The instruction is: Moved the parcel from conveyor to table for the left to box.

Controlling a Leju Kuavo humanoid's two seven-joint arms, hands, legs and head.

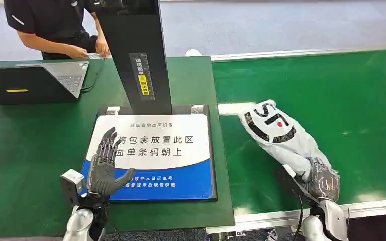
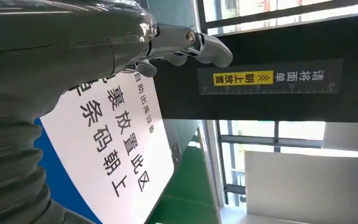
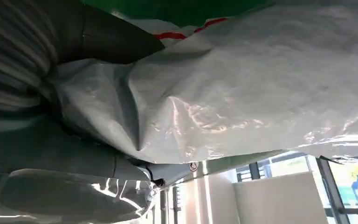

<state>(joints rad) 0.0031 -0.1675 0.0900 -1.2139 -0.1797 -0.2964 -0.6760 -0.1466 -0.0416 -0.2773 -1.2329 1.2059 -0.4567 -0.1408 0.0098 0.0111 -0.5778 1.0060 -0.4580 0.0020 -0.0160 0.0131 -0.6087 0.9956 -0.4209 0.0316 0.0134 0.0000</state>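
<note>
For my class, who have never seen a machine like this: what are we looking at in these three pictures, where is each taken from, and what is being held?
This is a humanoid robot with two arms. The wide picture looks down from its head. Its left hand hovers open above a blue and white sign on the green table, below a black post. Its right hand grips one end of a white plastic parcel lying on the green conveyor. The other two pictures come from wrist cameras, turned sideways: one shows the sign, one the parcel's crinkled plastic close up. A person stands by a laptop.

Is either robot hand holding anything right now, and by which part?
The right robot hand grips the white parcel bag at its near end, on the conveyor. The left robot hand holds nothing, fingers spread above the scanner mat.
</note>
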